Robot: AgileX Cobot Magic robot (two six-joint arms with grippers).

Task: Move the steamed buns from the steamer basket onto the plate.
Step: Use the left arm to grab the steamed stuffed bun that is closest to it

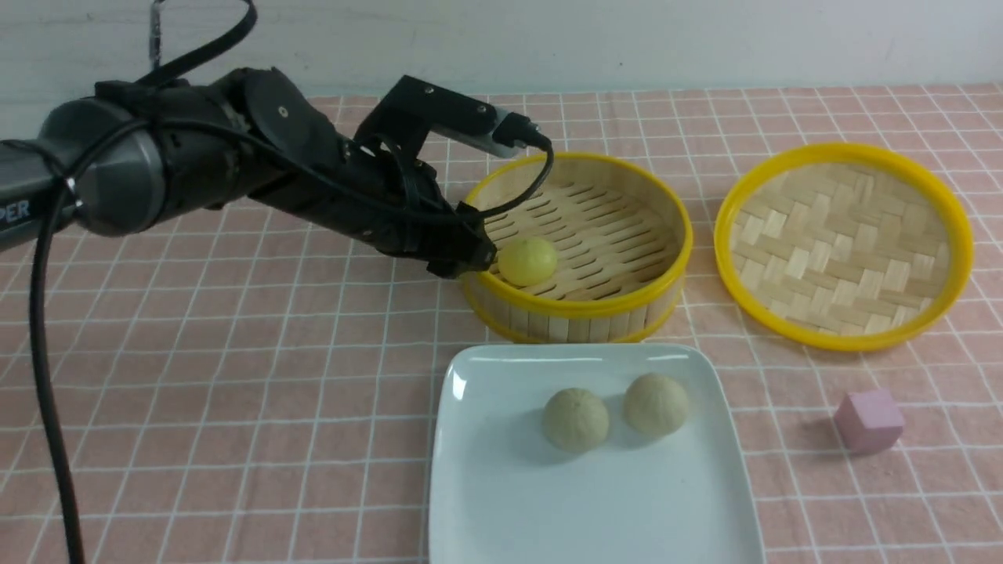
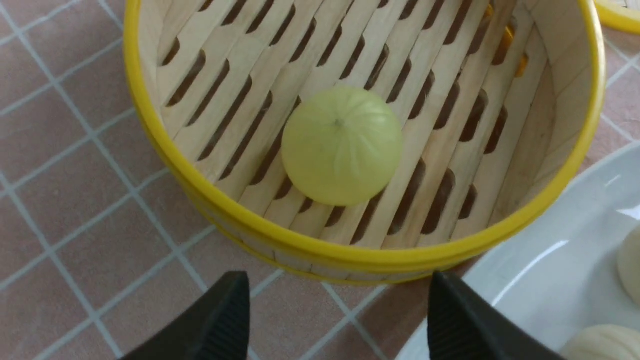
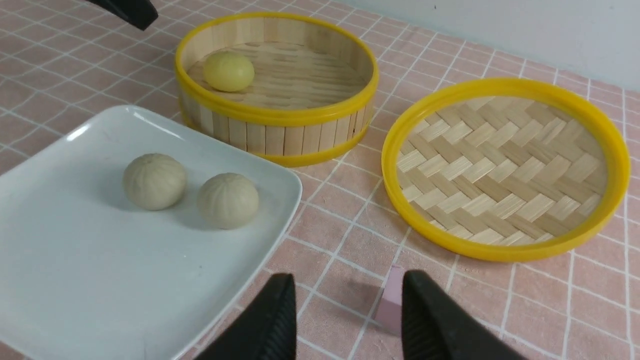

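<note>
One pale yellow steamed bun (image 1: pixel 528 261) lies inside the steamer basket (image 1: pixel 595 309), near its left wall. Two beige steamed buns (image 1: pixel 576 419) (image 1: pixel 656 403) sit side by side on the white plate (image 1: pixel 486 486), just in front of the basket. My left gripper (image 1: pixel 470 262) hangs at the basket's left rim, close to the yellow bun. In the left wrist view this gripper (image 2: pixel 339 282) is open and empty, with the yellow bun (image 2: pixel 342 145) beyond its tips. My right gripper (image 3: pixel 348 280) is open over the cloth by the plate's right edge, holding nothing; it is out of the front view.
A shallow woven bamboo disc with a yellow rim (image 1: pixel 842 247) lies to the right of the basket. A small pink cube (image 1: pixel 868 421) stands on the pink checked cloth right of the plate, just behind one right finger (image 3: pixel 425 320). The left arm's black cable (image 1: pixel 47 392) hangs at the far left.
</note>
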